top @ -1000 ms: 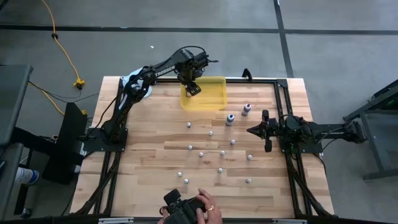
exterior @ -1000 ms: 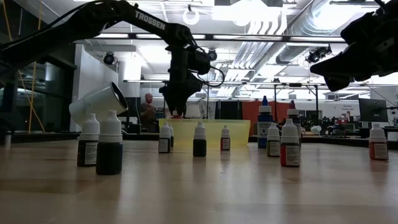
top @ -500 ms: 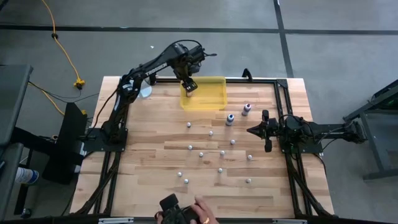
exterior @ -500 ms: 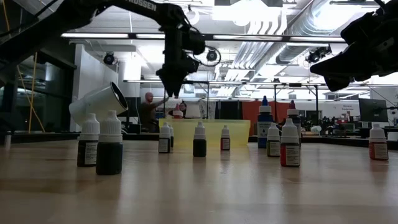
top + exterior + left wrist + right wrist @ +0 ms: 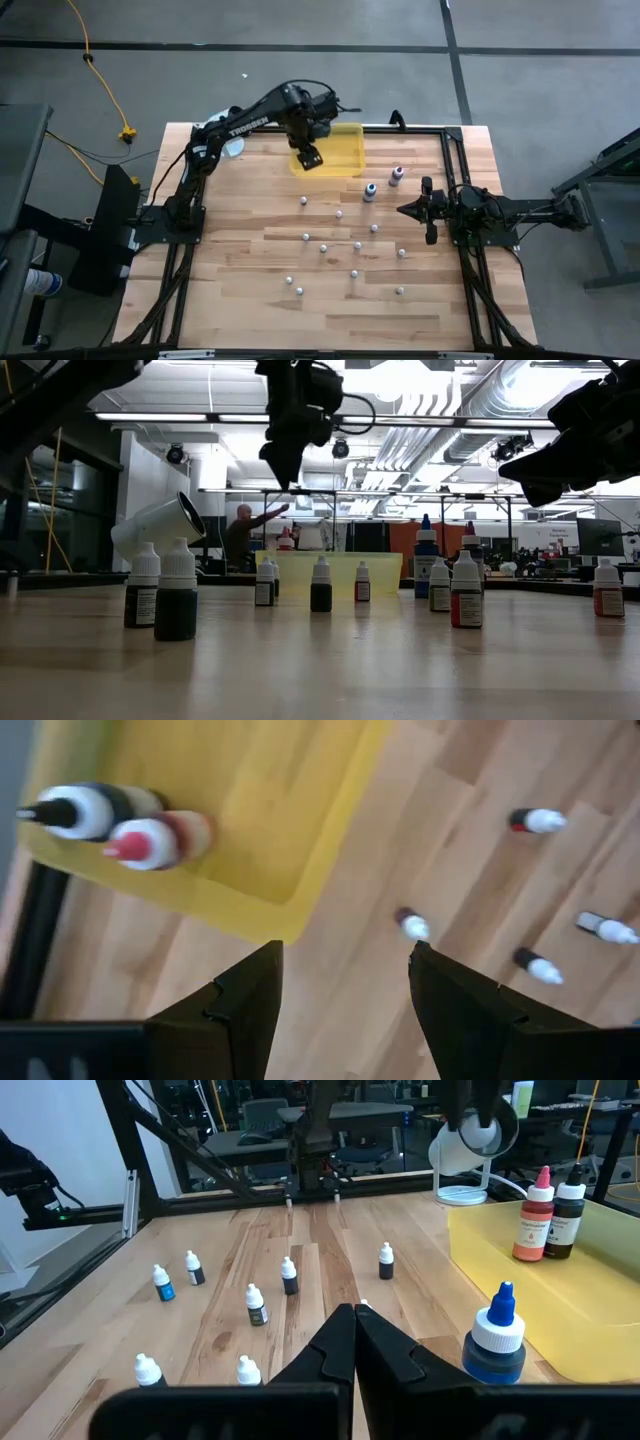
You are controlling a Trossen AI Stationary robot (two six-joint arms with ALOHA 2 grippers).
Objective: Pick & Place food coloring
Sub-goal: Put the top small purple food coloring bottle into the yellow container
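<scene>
Several tiny white-capped food coloring bottles (image 5: 323,248) stand upright, scattered over the wooden table. A blue-bodied bottle (image 5: 369,190) and a pinkish one (image 5: 397,175) stand nearer the right arm. The translucent yellow tray (image 5: 345,160) sits at the far edge. Two bottles stand in it, one red-tipped (image 5: 150,842) and one black-tipped (image 5: 75,810). My left gripper (image 5: 308,157) hangs open and empty, high above the tray's near left corner (image 5: 285,460). My right gripper (image 5: 405,210) waits shut at the table's right side.
A big white cylinder (image 5: 160,525) lies tilted at the far left, beside the tray. Black frame rails (image 5: 455,160) border the table. The nearest small bottle (image 5: 412,926) stands on bare wood just in front of the tray. A person (image 5: 240,535) shows in the room beyond.
My left gripper has risen from just above the tray to well over it and has come slightly toward the near edge. A red-capped bottle stays standing in the tray where the gripper was. A person's hand with a dark device at the near edge has gone from view.
</scene>
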